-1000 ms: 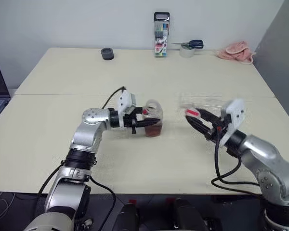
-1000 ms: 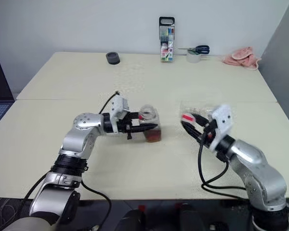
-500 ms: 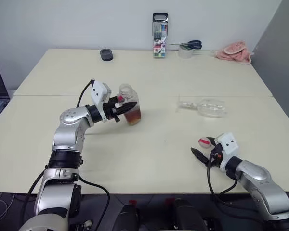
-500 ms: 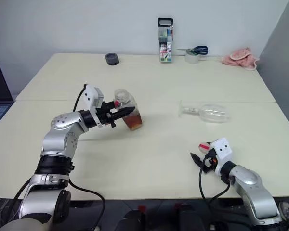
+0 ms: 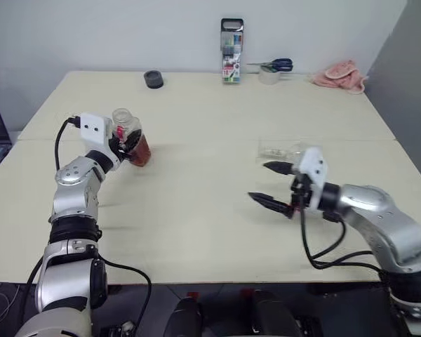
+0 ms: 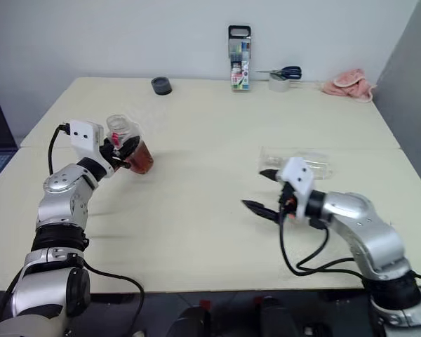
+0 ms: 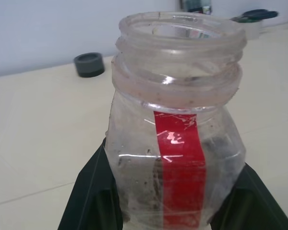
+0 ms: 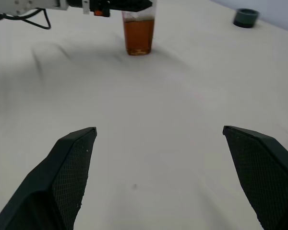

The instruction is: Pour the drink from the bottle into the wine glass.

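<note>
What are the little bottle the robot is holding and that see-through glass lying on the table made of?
The bottle looks like clear, glossy, scuffed plastic: a moulded threaded neck and a red label strip. The wine glass, lying on its side, is colourless and see-through, probably glass, though clear plastic cannot be ruled out.

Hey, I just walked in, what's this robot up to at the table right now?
The left end effector is shut on a small clear plastic bottle, uncapped and holding reddish-brown drink, at the left side of the cream table. The right end effector hangs open over the table's middle, empty. Just behind it a clear stemmed wine glass lies on its side, so no pouring has begun. A marker pack stands at the far edge.
</note>
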Tool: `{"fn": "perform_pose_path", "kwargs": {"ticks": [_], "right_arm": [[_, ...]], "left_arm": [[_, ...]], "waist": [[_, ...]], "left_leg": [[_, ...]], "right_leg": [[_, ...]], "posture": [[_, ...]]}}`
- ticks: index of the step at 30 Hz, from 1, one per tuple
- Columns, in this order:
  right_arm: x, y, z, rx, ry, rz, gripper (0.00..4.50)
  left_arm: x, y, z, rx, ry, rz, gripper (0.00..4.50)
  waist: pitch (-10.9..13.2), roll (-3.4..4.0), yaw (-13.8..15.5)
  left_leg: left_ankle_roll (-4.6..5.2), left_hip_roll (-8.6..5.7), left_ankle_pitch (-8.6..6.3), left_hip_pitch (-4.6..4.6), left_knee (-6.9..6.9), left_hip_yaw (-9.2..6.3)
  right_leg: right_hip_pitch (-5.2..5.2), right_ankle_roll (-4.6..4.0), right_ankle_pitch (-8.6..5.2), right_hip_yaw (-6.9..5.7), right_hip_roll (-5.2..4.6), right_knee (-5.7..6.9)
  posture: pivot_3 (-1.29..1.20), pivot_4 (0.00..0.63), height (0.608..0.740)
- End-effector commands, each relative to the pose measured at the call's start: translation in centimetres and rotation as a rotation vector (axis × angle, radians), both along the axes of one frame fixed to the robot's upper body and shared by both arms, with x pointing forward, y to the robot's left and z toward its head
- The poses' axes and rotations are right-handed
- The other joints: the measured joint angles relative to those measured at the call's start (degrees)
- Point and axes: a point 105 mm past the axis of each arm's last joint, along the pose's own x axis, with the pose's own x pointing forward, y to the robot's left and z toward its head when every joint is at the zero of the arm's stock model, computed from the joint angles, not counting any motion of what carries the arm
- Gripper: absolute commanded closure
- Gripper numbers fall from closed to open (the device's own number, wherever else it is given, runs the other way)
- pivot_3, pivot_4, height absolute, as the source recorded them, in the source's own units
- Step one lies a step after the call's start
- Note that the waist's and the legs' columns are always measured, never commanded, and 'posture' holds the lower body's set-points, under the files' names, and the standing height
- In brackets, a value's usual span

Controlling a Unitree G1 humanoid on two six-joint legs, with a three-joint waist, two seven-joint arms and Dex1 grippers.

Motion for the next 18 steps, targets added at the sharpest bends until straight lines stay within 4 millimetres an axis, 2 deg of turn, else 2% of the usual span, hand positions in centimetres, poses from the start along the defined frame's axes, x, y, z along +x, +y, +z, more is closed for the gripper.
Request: {"fn": "perform_pose_path", "kwargs": {"ticks": [1, 6, 10, 12, 18], "right_arm": [[1.6, 2.1, 1.6, 0.007, -0.069, -0.012, 0.00], [2.2, 4.4, 2.2, -0.004, -0.110, 0.026, 0.00], [2.3, 5.4, 2.3, -0.001, -0.124, 0.047, 0.00], [2.2, 5.7, 2.5, 0.005, -0.129, 0.056, 0.00], [2.0, 6.2, 2.7, 0.012, -0.136, 0.065, 0.00]], "left_arm": [[-0.3, 1.3, 1.6, -0.021, -0.049, 0.058, 2.82], [-0.4, 1.9, 0.6, -0.028, -0.010, 0.085, 2.82], [-0.4, 2.0, -0.2, -0.056, 0.023, 0.082, 2.82], [-0.5, 2.2, -0.3, -0.067, 0.025, 0.091, 2.04], [-0.6, 2.4, -0.7, -0.057, 0.031, 0.086, 0.17]], "waist": [[0.00, -0.01, 0.07], [-0.04, -0.06, 0.37], [-0.04, -0.05, 0.20], [-0.05, -0.05, 0.04], [-0.05, -0.05, -0.14]], "left_leg": [[-0.06, -0.02, 0.04, -0.05, 0.04, 0.02], [-0.08, -0.04, 0.04, -0.07, -0.02, -0.05], [-0.08, -0.01, 0.04, -0.03, -0.02, -0.01], [-0.07, -0.01, 0.04, -0.02, -0.02, 0.00], [-0.07, 0.00, 0.04, -0.02, -0.02, -0.03]], "right_leg": [[-0.04, 0.05, 0.03, 0.03, -0.04, -0.02], [-0.06, 0.05, 0.04, -0.05, -0.06, -0.03], [-0.08, 0.04, 0.05, -0.03, -0.01, 0.01], [-0.08, 0.04, 0.05, -0.03, 0.00, 0.02], [-0.08, 0.02, 0.06, -0.05, 0.01, 0.03]], "posture": [[0.00, 0.150, 0.740], [0.00, 0.150, 0.740], [0.00, 0.150, 0.740], [0.00, 0.150, 0.740], [0.00, 0.150, 0.740]]}}
